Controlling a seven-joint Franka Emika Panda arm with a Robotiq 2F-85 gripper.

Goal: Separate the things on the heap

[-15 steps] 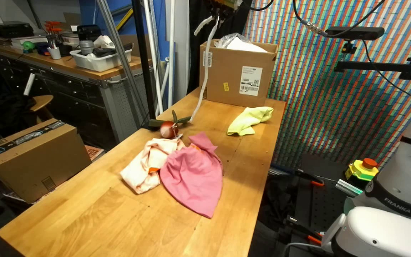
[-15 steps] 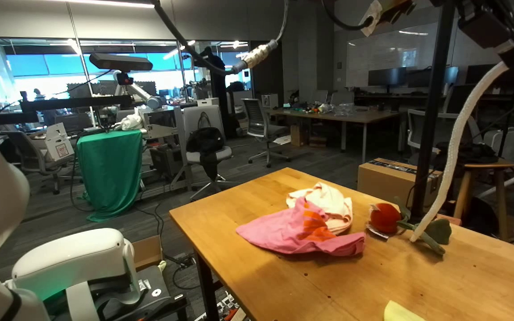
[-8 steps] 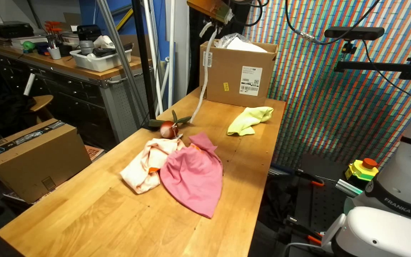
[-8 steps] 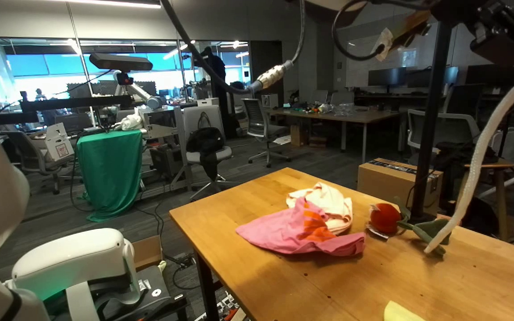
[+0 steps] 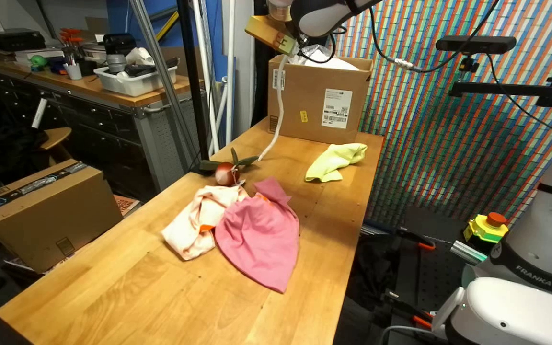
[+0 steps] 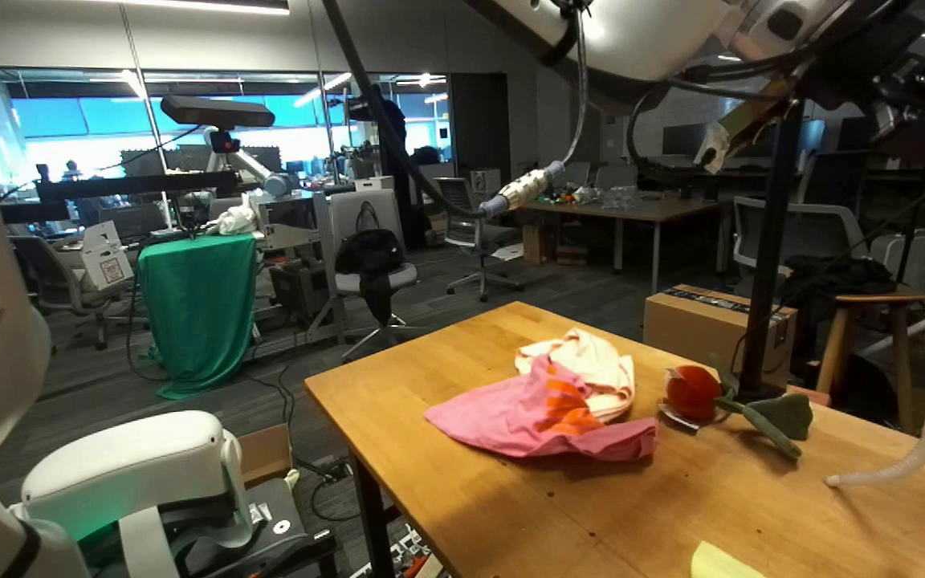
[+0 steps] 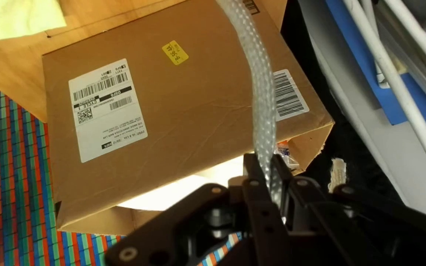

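Gripping one cord (three cloths on table)

Bright windows, dark floor, office chairs, stool, multicolored backdrop

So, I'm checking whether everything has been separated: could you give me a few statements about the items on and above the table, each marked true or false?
1. The black two-fingered pincer is shut on the long white braided cord. True.
2. The rumpled pink cloth touches the crumpled cream cloth. True.
3. The pincer is holding the pink cloth. False: that cloth lies on the wooden table.
4. The round red ball with green leaf-like pieces rests on the table. True.
5. All three cloths touch one another. False: the crumpled yellow-green cloth lies apart from the other two.
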